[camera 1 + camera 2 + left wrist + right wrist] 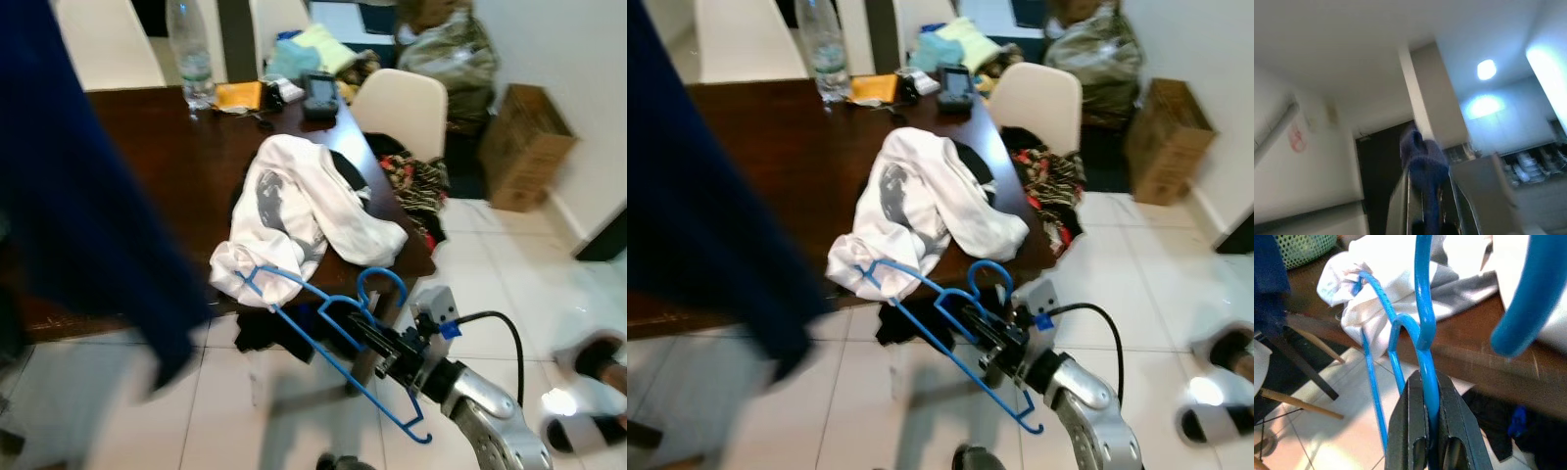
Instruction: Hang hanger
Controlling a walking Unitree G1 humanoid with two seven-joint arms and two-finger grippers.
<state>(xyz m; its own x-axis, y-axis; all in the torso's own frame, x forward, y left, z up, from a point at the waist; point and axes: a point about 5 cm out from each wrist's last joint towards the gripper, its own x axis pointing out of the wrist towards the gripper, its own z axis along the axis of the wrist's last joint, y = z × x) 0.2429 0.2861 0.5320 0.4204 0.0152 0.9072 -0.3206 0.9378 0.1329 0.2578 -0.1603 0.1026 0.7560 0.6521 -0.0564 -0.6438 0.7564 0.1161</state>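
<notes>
Right gripper: I have my right gripper clamped on the blue hanger; in the right wrist view the two black fingers press flat on either side of the thin bar, near the neck below the hook
Hanger: slim blue plastic or coated rod, triangular frame with a rounded hook and small upturned catches at the ends; I hold it in the air, tilted, just in front of the worktop's near edge and above the tiled floor
Left gripper: from my left wrist view I see dark blue fabric bunched between its fingers, raised towards a pale ceiling with blurred lights; I cannot tell how tightly they close
Blue fabric: in the head views a large soft navy cloth hangs blurred across the left side
Worktop: dark brown polished wood, carrying a crumpled white garment with a grey print, a clear plastic bottle, a black device and a yellow-orange packet at the far end
Chair: cream moulded shell at the worktop's right side, patterned cloth draped on the seat
Floor: glossy white tiles, a cardboard box by the wall, sandals at the right edge
View differences: my right wrist camera shows the hold itself close up; the head views show the whole frame and the room
</notes>
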